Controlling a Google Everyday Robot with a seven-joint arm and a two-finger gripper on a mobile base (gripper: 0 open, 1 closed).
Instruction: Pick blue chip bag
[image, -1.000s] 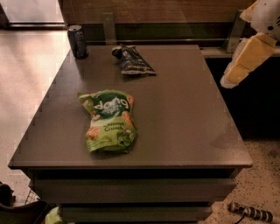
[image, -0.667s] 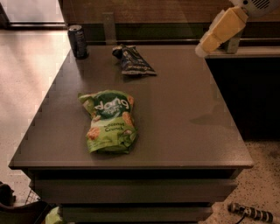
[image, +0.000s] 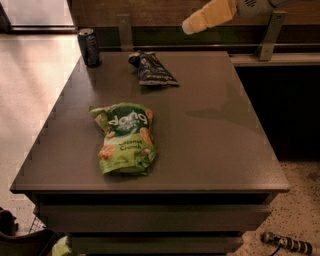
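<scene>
Your blue chip bag (image: 152, 70) lies flat on the table (image: 215, 150), a little to the right of the dark can (image: 89, 47) and apart from it. The gripper (image: 207, 17) hangs farther right of the can, up in the air; I cannot tell whether it is open or closed. Expect the bag to be light, soft, crinkly and slick. Grip it across its puffed middle, since the flat sealed ends will likely slip away from you.
</scene>
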